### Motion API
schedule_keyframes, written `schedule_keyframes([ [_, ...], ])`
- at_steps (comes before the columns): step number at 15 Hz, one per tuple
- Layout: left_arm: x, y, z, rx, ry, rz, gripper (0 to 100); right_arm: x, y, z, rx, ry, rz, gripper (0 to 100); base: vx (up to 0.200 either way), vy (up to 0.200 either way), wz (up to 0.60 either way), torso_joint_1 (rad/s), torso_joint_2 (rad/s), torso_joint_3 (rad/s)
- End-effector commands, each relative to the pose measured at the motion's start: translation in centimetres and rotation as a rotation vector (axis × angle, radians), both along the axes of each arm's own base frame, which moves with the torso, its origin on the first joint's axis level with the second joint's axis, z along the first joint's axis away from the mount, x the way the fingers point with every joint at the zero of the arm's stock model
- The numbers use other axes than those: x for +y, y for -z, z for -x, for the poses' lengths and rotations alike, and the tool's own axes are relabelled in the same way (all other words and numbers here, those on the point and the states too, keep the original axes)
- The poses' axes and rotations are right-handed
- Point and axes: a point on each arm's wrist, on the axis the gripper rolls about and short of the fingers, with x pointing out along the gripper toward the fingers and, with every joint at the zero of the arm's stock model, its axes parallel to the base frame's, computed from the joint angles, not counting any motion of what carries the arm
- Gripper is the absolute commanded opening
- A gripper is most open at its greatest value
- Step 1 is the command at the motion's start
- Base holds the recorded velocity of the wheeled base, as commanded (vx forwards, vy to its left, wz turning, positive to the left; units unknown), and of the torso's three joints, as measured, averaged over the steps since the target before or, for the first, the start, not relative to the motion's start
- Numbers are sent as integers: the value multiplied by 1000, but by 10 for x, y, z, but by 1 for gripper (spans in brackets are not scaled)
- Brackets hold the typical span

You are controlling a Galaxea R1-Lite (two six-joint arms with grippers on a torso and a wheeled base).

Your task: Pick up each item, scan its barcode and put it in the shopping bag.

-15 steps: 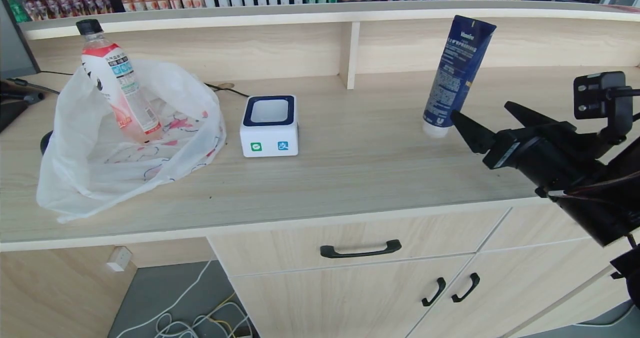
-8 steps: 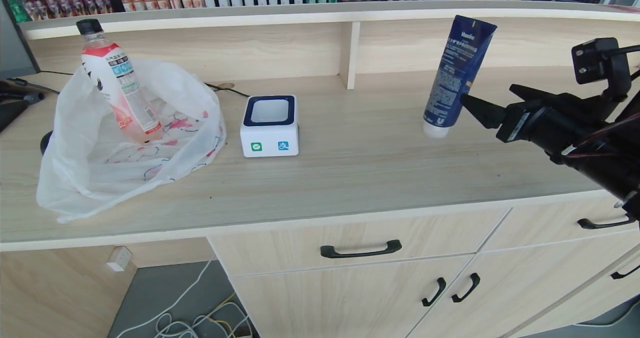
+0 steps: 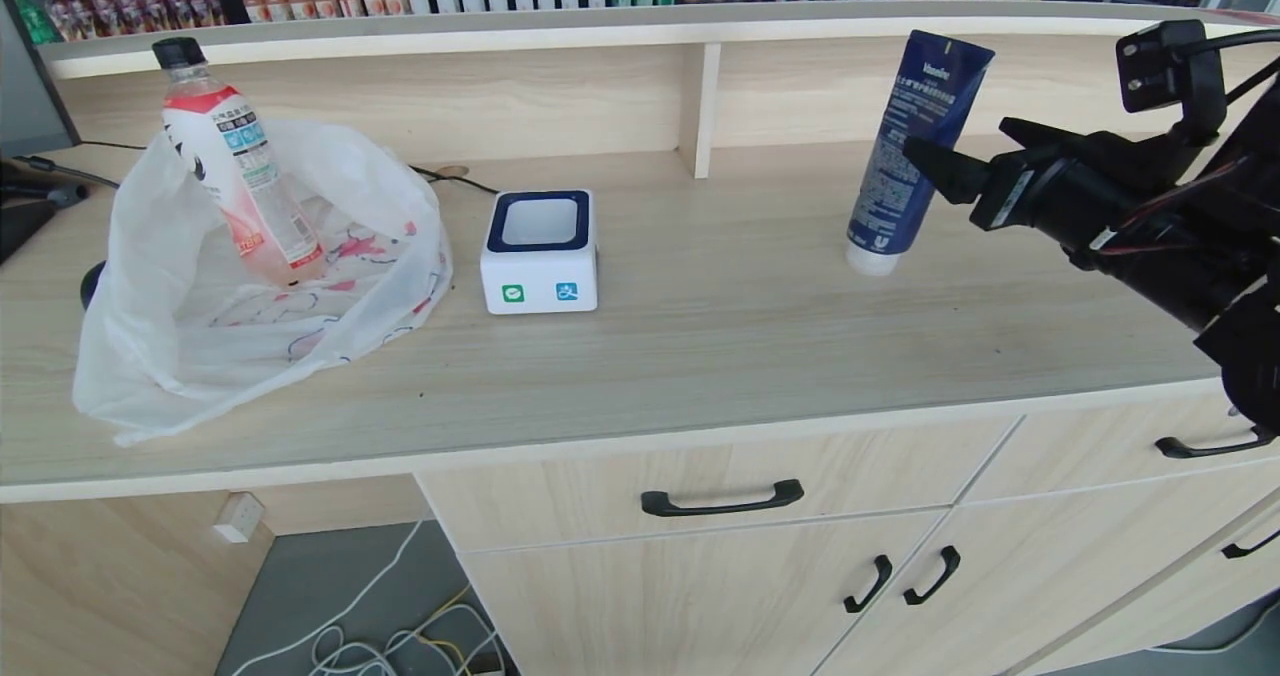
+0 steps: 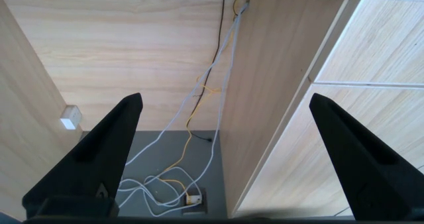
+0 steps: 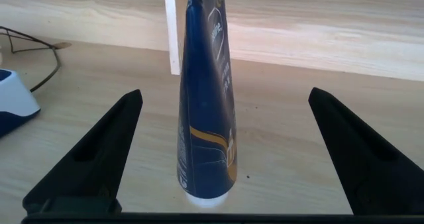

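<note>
Risk of tipping the tall dark-blue plastic tube (image 3: 915, 146), standing cap-down and leaning on the pale wooden counter (image 3: 720, 346), by bumping it with one finger of the wide-open black right gripper (image 3: 955, 138) just beside it.

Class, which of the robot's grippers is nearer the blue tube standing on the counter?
Right. The right gripper is open just before the blue tube, aimed at it, not touching. The left gripper is open low beside the cabinet, above floor cables, away from the tube.
</note>
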Motion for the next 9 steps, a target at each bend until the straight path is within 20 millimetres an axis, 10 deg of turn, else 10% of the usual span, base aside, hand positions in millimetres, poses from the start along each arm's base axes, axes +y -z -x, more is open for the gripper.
schedule_keyframes([
  [1, 0, 0, 0, 2, 0, 1, 100, 3, 4, -11, 10, -2, 3, 100, 0, 0, 0, 0, 0, 0],
  [9, 0, 0, 0, 2, 0, 1, 100, 10, 7, -32, 11, -14, 4, 100, 0, 0, 0, 0, 0, 0],
])
